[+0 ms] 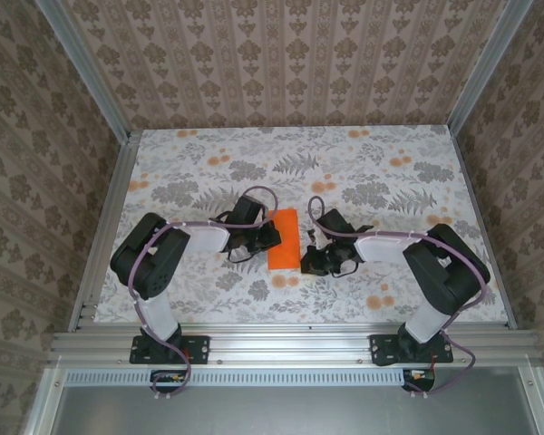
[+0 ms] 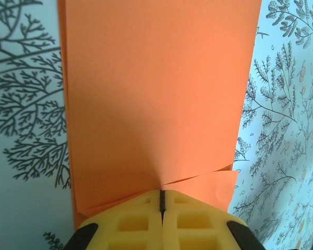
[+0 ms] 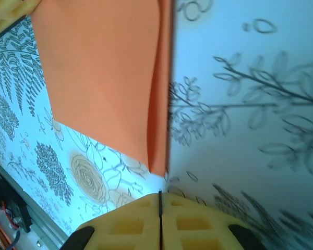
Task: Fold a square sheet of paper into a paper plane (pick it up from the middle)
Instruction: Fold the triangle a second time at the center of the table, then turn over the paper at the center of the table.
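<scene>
far table [image 1: 344, 149] open, walls [image 1: 281, 63] enclosing three sides

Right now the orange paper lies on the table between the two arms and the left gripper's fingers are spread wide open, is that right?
No: the left gripper is shut, its yellow fingers pressed together on the edge of the orange paper, as the left wrist view shows. The rest is right.

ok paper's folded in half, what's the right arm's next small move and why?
Probably slide the shut right gripper along the apparent fold of the square sheet of paper to sharpen it. Its tips sit just short of the sheet's corner, the fold looks rounded, and the left gripper pinches the opposite edge.
</scene>
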